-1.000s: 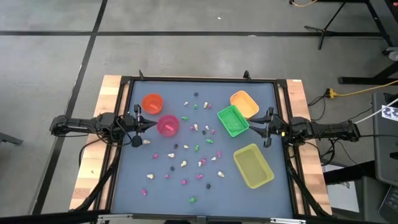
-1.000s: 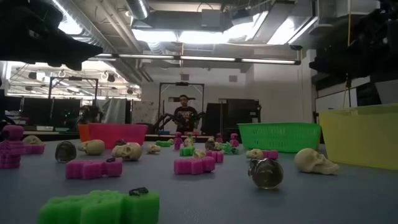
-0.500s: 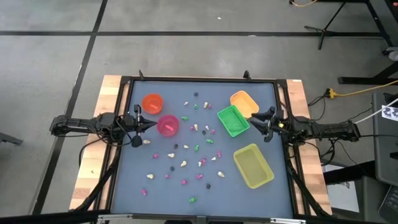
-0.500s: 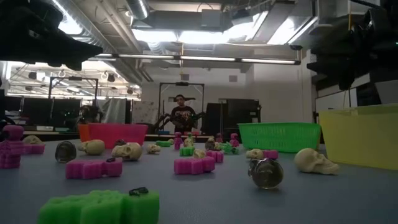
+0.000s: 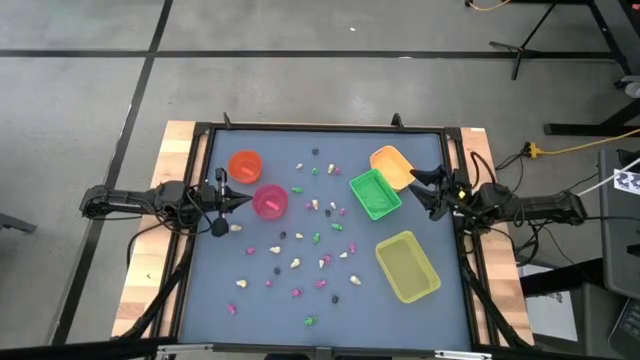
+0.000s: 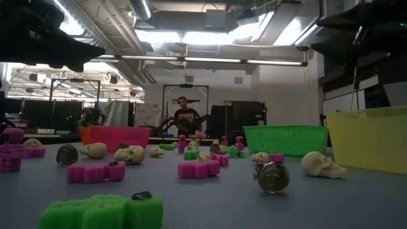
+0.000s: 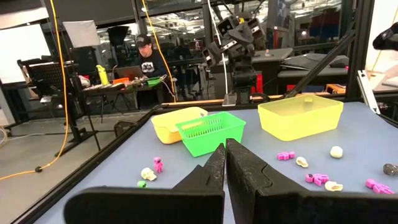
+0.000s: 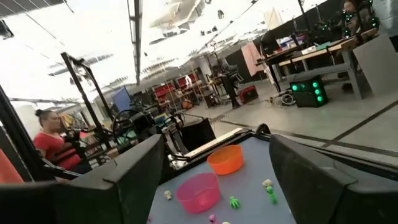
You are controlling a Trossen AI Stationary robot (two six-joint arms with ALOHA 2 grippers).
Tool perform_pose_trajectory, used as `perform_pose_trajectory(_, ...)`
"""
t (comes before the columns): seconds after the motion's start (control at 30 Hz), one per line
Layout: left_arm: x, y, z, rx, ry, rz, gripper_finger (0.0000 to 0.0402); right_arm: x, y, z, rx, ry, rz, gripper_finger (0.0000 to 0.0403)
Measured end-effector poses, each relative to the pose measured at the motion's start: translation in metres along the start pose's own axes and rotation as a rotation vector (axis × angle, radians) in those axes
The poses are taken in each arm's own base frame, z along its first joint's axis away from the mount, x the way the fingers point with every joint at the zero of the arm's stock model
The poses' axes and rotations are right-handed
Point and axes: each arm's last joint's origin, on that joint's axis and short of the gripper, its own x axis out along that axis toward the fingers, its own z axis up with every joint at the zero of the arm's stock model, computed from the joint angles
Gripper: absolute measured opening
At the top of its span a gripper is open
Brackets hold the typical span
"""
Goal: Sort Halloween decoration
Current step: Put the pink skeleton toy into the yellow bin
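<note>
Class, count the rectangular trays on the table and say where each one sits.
3, all on the table's right side: the orange tray farthest back, the green tray touching it, the yellow tray nearest the front edge. None appears hidden.

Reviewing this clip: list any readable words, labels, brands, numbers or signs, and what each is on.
None can be read.
Black-and-white patterned tag off the table's right edge, high view: a coded pattern, no legible text.
Dark shirt of the person in the low view's background: its print is too small to read.
Trays, cups and trinkets: no markings visible.
</note>
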Motion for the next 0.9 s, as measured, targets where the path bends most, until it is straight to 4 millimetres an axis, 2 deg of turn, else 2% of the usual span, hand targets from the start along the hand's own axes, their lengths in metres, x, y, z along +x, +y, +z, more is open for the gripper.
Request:
perform_pose_trajectory(0.23, 0.000, 0.000, 0.000, 0.001, 0.001, 0.000, 0.0000, 0.031, 0.017, 0.015, -0.189, 0.102, -0.095, 0.0287)
perform_pose_trajectory(0.47, 0.000, 0.000, 0.000, 0.000, 0.001, 0.000, 0.0000, 0.085, 0.022, 0.033, -0.292, 0.223, -0.278, 0.0287)
perform_pose_trajectory(0.7, 0.000, 0.000, 0.000, 0.000, 0.000, 0.000, 0.0000, 0.149, 0.000, 0.037, -0.302, 0.441, -0.309, 0.0287)
perform_pose_trajectory(0.9, 0.000, 0.000, 0.000, 0.000, 0.000, 0.000, 0.0000, 0.199, -0.027, 0.023, -0.290, 0.612, -0.304, 0.0287)
